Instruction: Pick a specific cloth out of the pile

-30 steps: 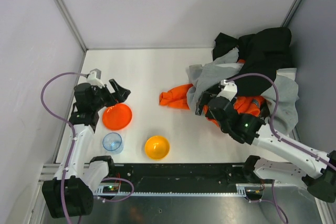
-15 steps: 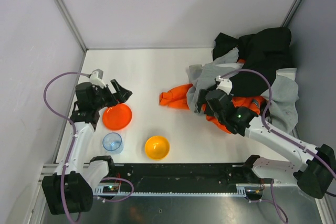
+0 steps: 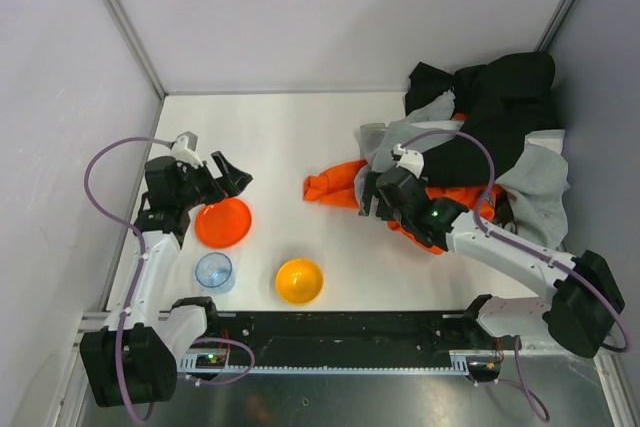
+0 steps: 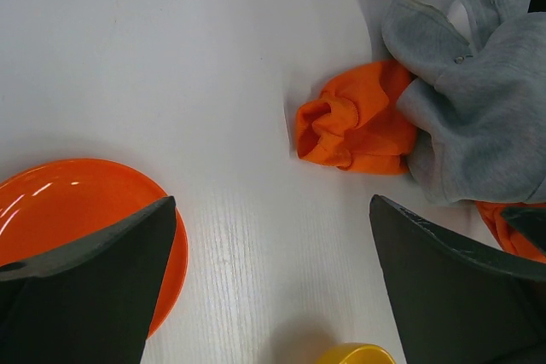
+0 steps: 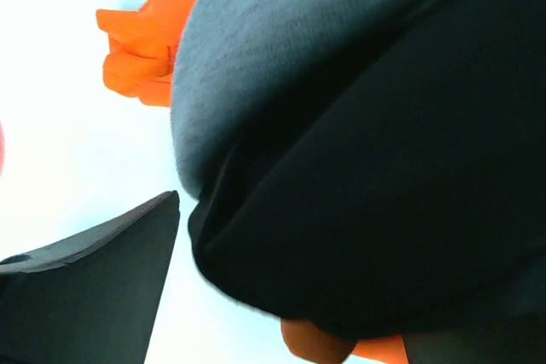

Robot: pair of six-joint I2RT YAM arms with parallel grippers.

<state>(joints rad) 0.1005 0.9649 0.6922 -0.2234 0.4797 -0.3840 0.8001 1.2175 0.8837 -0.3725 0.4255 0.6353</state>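
Observation:
The pile [image 3: 480,147] of black, light grey and orange garments lies at the right of the table. A small black piece [image 3: 430,78] shows at its far left corner; I cannot tell if it is the cloth. My right gripper [image 3: 371,197] is open at the pile's near left edge, beside the orange garment [image 3: 335,185]. In the right wrist view its fingers [image 5: 94,283] stand wide apart, with grey fabric [image 5: 281,49] and a dark fold [image 5: 367,210] between them. My left gripper [image 3: 228,175] is open and empty above the orange plate [image 3: 222,222], far from the pile.
A clear blue bowl [image 3: 213,271] and a yellow bowl [image 3: 299,280] stand near the front edge. The left wrist view shows the plate [image 4: 77,202], the orange garment [image 4: 354,130] and grey garment [image 4: 478,100]. Walls close in on both sides.
My right gripper has moved a little left and farther along the pile's edge, toward the orange garment. The left arm has barely moved.

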